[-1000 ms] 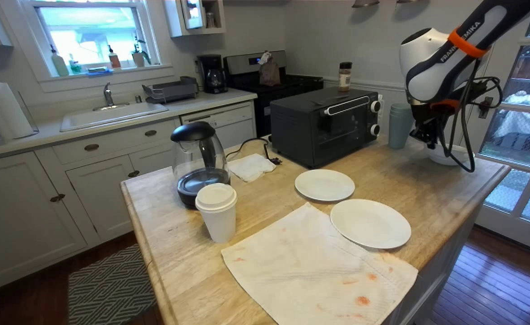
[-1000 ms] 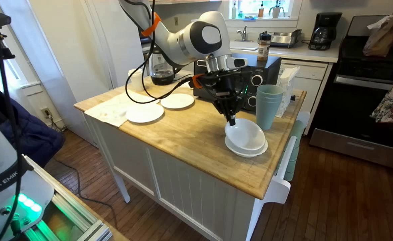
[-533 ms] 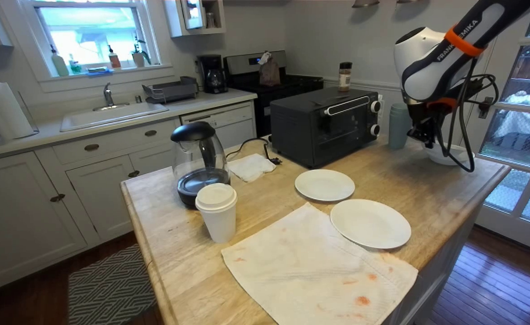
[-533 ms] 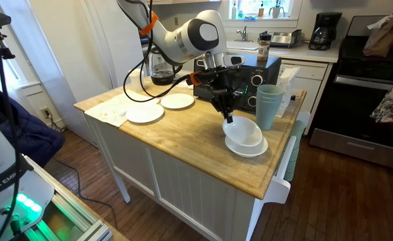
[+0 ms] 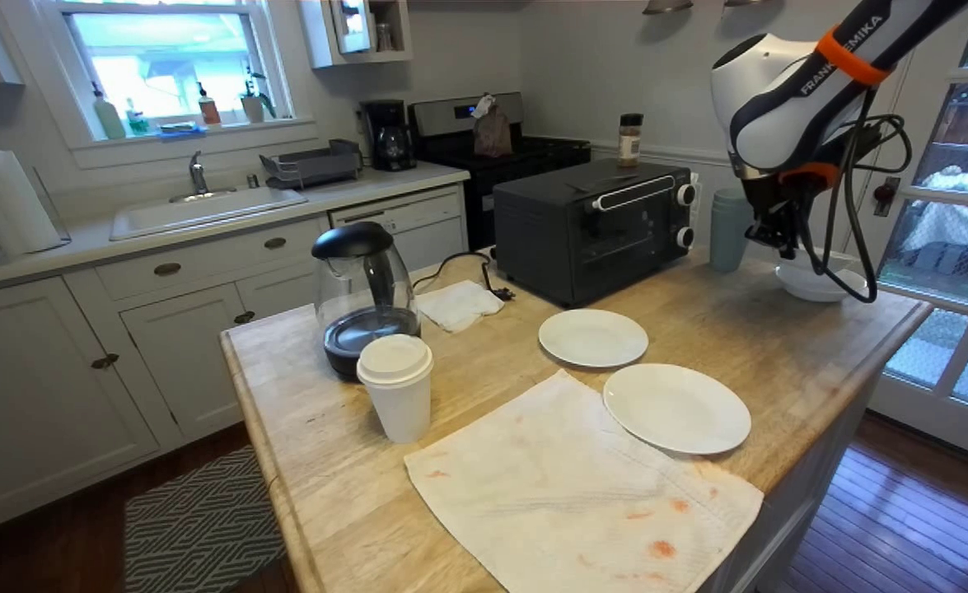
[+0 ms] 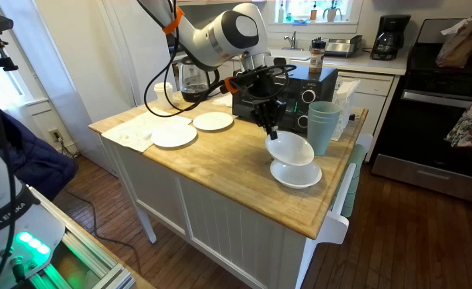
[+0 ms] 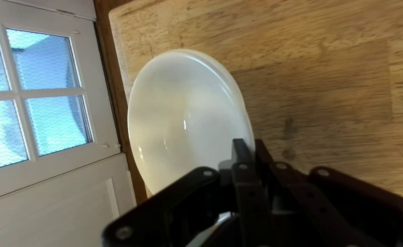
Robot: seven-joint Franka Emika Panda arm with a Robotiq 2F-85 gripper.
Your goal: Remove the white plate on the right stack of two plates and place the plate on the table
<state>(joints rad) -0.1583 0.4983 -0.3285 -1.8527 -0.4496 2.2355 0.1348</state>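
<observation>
My gripper [image 6: 274, 135] is shut on the rim of the white plate [image 6: 289, 149], a small raised-rim dish. The plate hangs tilted, its gripped side higher. In the wrist view one fingertip lies inside the rim and one outside, with the gripper [image 7: 251, 149] at the right side of the white plate [image 7: 184, 116]. The lower dish [image 6: 300, 177] of the right stack sits on the wooden table [image 6: 236, 164] just below the held plate. Whether the two dishes still touch, I cannot tell. In an exterior view the arm's cable and gripper [image 5: 772, 247] partly cover the dishes.
Stacked blue-green cups [image 6: 323, 128] stand close behind the dishes. A black toaster oven [image 6: 300, 92] with a spice jar [image 6: 317, 56] on top is behind the gripper. Two flat plates [image 5: 593, 338] and a cloth [image 5: 566, 486] lie farther along the table. A glass kettle [image 5: 368, 305] stands beyond.
My gripper has risen and moved slightly away from the stack's side. The white plate has lifted with it, and more of the lower dish now shows. The lower dish has stayed in place.
</observation>
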